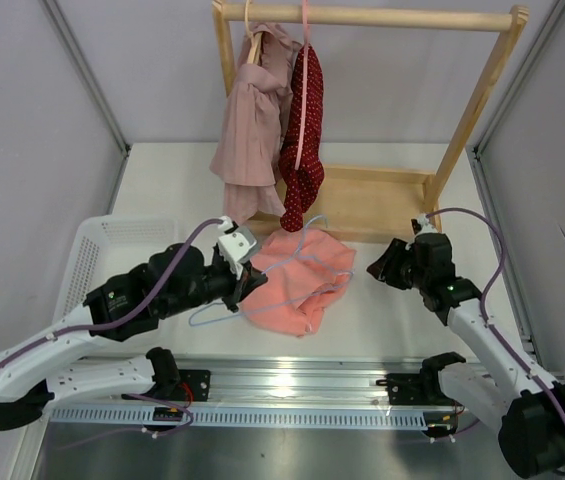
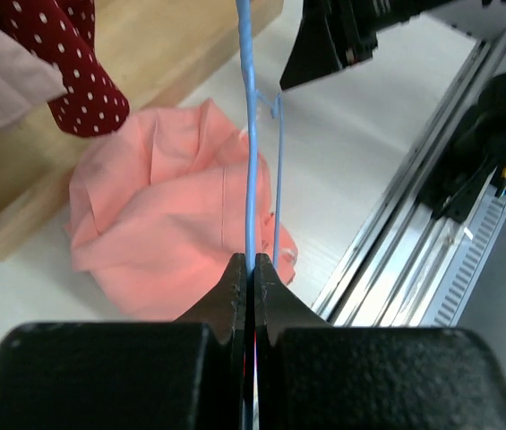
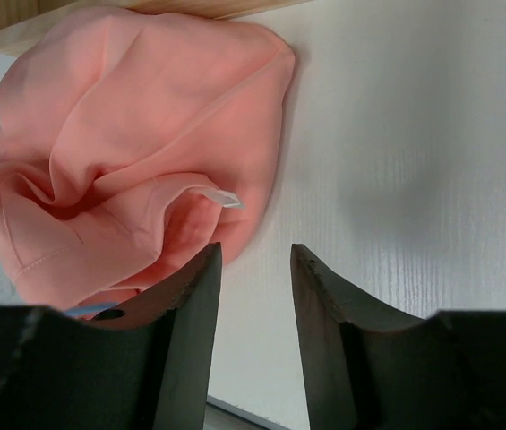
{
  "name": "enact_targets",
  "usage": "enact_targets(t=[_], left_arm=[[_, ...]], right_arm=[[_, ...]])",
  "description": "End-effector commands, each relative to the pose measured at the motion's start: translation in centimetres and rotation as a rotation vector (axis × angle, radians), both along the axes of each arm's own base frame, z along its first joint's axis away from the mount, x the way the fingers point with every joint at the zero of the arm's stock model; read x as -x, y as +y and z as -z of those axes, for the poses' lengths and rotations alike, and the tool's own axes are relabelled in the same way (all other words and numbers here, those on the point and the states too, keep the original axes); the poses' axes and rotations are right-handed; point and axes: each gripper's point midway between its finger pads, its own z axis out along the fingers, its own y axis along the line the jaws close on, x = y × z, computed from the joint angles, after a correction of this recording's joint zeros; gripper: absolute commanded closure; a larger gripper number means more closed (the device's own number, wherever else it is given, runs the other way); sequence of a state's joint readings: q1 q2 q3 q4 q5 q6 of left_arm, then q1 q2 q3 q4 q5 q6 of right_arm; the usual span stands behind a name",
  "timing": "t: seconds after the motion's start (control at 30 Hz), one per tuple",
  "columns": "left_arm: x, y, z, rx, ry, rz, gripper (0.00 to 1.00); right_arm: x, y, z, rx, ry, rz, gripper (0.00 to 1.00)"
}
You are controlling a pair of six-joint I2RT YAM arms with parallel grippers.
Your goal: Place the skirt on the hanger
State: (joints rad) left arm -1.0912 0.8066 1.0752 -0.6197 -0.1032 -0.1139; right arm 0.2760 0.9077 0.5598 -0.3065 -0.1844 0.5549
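left gripper [image 2: 249,269] fingers are clamped on the light-blue hanger [image 2: 252,170] wire, above the crumpled skirt [image 1: 302,290] lying on the table [image 1: 362,322]. right gripper [image 3: 254,264] fingers stand narrowly apart, empty, just beside the skirt.

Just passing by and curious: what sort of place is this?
Most likely a robotics test booth, not a home or shop: robot arms bolted to a metal rail, plain grey walls closing in a white table, and a small wooden clothes rack staged with a few garments.
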Motion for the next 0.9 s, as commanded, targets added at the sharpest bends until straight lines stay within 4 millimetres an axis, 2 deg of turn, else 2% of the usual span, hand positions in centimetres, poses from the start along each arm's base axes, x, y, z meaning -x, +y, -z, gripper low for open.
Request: enact_targets(t=[0.0,0.03,0.23,0.37,0.43,0.87], left_arm=[[0.4,0.6,0.6,-0.059,0.008,-0.012,1.0],[0.3,0.4,0.5,-0.073,0.003,-0.013,1.0],[-0.6,-0.9,0.5,-0.116,-0.051,-0.037,1.0],[-1.1,-2.5,0.6,-0.145,-0.09,-0.047,1.0],[-1.7,-2.7,0.0,-0.15,-0.116,-0.081,1.0],[-1.8,-4.6,-0.6,-0.205,-0.188,-0.088,1.0]], right_arm=[[-1.8,0.8,-0.5,-0.03,-0.055,0.007,0.6],[-2.1,1.0,-0.5,-0.034,-0.063,0.005,0.65],[-2.9,1.5,0.2,-0.036,-0.051,0.005,0.76],[-3.3,1.0,0.4,-0.012,-0.037,0.037,0.82],[-3.4,0.6,0.7,0.007,-0.023,0.059,0.84],[-3.5,1.0,1.9,0.016,0.021,0.044,0.87]])
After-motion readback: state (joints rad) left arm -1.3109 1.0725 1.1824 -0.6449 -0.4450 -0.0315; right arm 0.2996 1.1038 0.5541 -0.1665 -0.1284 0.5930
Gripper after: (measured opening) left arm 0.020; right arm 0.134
